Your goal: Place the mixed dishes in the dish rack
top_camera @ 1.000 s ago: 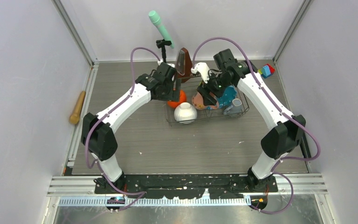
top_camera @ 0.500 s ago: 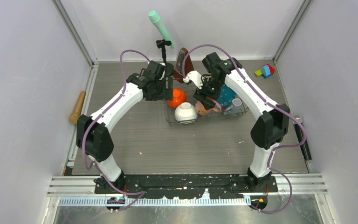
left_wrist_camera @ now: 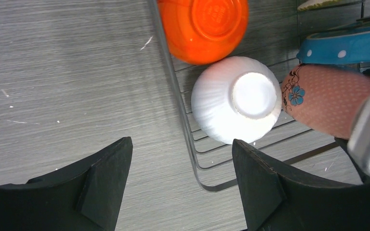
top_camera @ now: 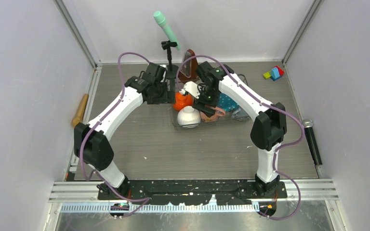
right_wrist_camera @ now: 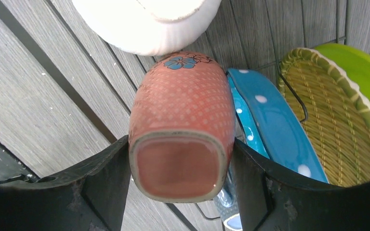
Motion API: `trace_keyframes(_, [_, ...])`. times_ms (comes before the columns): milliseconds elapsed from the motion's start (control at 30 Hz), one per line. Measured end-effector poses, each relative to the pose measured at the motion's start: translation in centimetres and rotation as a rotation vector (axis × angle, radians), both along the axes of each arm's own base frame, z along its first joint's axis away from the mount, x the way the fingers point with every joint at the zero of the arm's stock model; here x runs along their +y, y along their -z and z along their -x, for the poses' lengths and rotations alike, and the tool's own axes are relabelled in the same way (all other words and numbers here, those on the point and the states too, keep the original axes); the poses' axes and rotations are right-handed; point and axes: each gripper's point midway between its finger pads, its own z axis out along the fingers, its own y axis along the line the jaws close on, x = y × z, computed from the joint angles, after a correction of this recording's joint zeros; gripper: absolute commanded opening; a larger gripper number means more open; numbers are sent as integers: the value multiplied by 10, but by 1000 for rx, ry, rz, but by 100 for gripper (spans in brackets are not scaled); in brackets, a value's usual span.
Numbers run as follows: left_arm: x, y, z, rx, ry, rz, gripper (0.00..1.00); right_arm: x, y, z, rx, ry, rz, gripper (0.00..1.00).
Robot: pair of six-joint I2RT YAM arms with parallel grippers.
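The dish rack stands at the table's middle back. In it are the orange bowl, the white bowl upside down, and the blue white-dotted plate. My right gripper is shut on the pink mug, one finger on each side, over the rack beside the white bowl. The blue plate, woven basket and lime-green plate stand on edge behind it. My left gripper is open and empty over the rack's left wire, near the orange bowl and white bowl.
The brown metronome and a green microphone on a stand are behind the rack. The wooden rolling pin lies at the left wall. Coloured blocks sit at the back right, a black microphone at the right edge.
My right arm has lowered the pink mug beside the white bowl. My left gripper has drawn back left, off the orange bowl.
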Motion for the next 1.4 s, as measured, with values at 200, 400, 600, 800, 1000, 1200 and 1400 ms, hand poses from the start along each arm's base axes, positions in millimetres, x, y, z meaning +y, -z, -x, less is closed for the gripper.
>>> trace_keyframes(200, [15, -8, 1, -6, -21, 22, 78, 14, 20, -3, -35, -48, 2, 0])
trace_keyframes(400, [20, -7, 3, 3, -24, 32, 78, 7, 31, -4, -49, -116, 32, 0])
trace_keyframes(600, [23, -4, 5, 15, -25, 33, 79, 6, 31, -6, -42, -145, 13, 7])
trace_keyframes(800, [28, -5, 7, 24, -30, 44, 79, 5, 36, -11, -47, -142, -16, 95])
trace_keyframes(1000, [37, -12, 9, 21, -47, 55, 79, 11, 30, -16, -100, -152, -70, 97])
trace_keyframes(1200, [40, -18, 11, 12, -51, 67, 79, 16, 13, -13, -130, -160, -122, 97])
trace_keyframes(1400, [51, -23, 10, 6, -74, 82, 79, 24, -20, -12, -184, -170, -219, 97])
